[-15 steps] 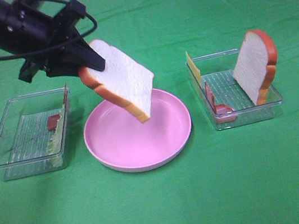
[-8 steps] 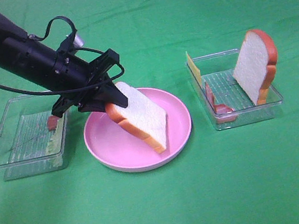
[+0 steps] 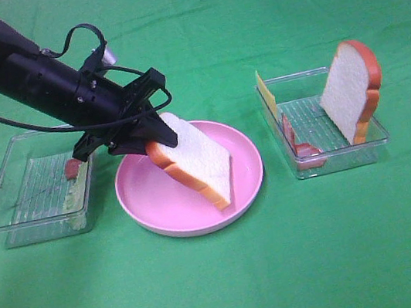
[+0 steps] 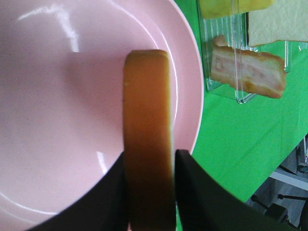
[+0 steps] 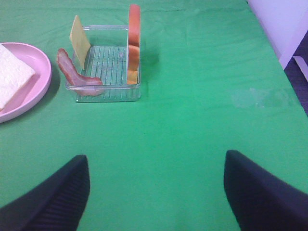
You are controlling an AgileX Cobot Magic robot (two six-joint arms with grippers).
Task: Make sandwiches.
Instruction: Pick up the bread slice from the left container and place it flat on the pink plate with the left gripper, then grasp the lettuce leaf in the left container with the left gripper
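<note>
Bread slice (image 3: 201,162) leans in the high view with its lower corner down in the pink plate (image 3: 150,198) and its top crust clamped in the left jaws, which reach in from 10 o'clock; a clear tray (image 3: 13,223) with lettuce (image 3: 77,194) lies at the plate's 9 o'clock, and a second tray (image 3: 346,155) at its 3 o'clock holds an upright slice (image 3: 348,92), cheese (image 3: 265,94) and bacon (image 3: 298,147). From the left wrist we see both jaws pressed against the crust's two faces above the plate. From the right wrist we see the right jaws wide apart, nothing between them, over the green surface (image 5: 192,125), well apart from the second tray.
</note>
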